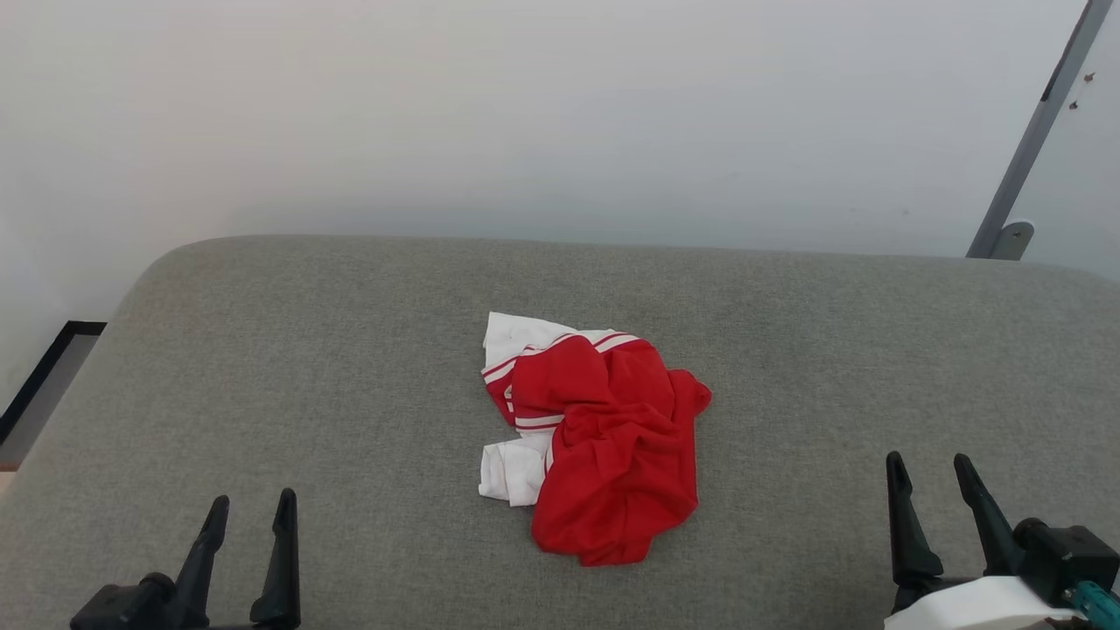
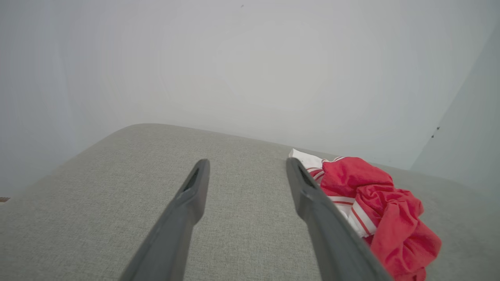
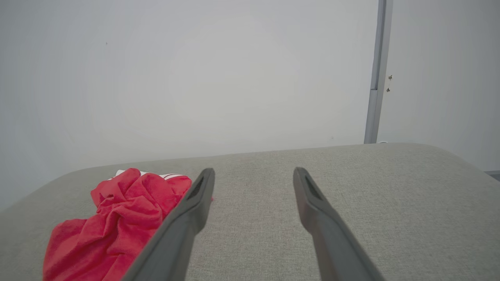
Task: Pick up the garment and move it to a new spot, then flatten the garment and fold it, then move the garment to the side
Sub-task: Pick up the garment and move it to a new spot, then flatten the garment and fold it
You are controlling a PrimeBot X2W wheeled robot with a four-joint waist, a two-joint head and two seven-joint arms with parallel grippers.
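The left claw [image 1: 254, 496] and right claw [image 1: 927, 456] hover low over a grey fabric surface [image 1: 350, 350], fingers spread apart, pointing forward, holding nothing. The crumpled red-and-white garment [image 1: 612, 455] lies between them, slightly ahead, touching neither.

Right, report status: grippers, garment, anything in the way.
Left gripper open, empty. Right gripper open, empty. Garment crumpled mid grey cushion, ahead of both, untouched. No obstruction seen.
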